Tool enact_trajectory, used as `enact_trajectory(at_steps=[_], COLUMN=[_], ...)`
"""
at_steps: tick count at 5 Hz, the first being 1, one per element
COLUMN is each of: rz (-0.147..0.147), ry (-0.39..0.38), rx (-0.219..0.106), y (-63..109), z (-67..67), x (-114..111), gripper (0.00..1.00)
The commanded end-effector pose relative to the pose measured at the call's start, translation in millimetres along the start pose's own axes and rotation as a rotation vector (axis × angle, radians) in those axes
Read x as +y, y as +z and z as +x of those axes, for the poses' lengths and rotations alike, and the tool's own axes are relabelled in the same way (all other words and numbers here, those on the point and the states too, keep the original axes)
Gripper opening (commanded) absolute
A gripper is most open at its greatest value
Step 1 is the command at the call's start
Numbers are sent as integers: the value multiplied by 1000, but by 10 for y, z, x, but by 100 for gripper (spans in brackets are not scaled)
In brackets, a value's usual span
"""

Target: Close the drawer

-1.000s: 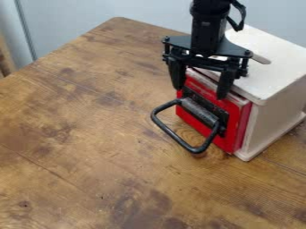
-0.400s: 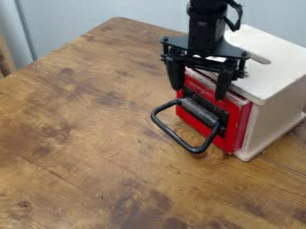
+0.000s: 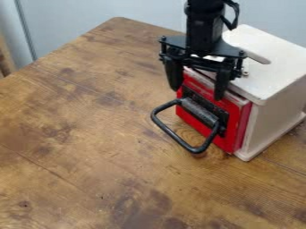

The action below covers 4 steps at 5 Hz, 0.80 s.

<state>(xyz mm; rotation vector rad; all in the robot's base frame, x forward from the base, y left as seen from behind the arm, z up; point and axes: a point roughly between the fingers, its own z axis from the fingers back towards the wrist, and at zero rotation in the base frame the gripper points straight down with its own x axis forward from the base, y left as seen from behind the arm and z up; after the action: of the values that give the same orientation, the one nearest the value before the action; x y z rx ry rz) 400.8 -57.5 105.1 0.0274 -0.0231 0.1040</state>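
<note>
Hanging above the red drawer, the black gripper points downward at the upper front of the pale cream wooden cabinet. Its two fingers are spread, one to each side, with nothing visible pinched between them; the right-hand one in the view overlaps the cabinet's upper front, and whether it touches there is hard to tell from this angle.

The drawer sits at the front of the cabinet, below the gripper and a little to the right in the view. Its red front panel faces the lower left of the view, and its large black loop handle juts out over the wooden tabletop, lower than the fingertips and apart from them. A dark, ribbed-looking part lies between the handle's arms, against the red front. The cabinet stands upright on the right side of the tabletop, near a pale wall behind.
</note>
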Motion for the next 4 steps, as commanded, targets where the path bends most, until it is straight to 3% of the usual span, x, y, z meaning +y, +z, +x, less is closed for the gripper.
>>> enact_trajectory(at_steps=[1, 2, 3, 4], rz=[-42, -53, -54, -44], ry=[38, 39, 33, 37], rx=[-108, -164, -193, -187], y=[128, 299, 430, 722], z=[89, 195, 299, 375], x=[161, 217, 269, 180], gripper=[100, 100, 100, 100])
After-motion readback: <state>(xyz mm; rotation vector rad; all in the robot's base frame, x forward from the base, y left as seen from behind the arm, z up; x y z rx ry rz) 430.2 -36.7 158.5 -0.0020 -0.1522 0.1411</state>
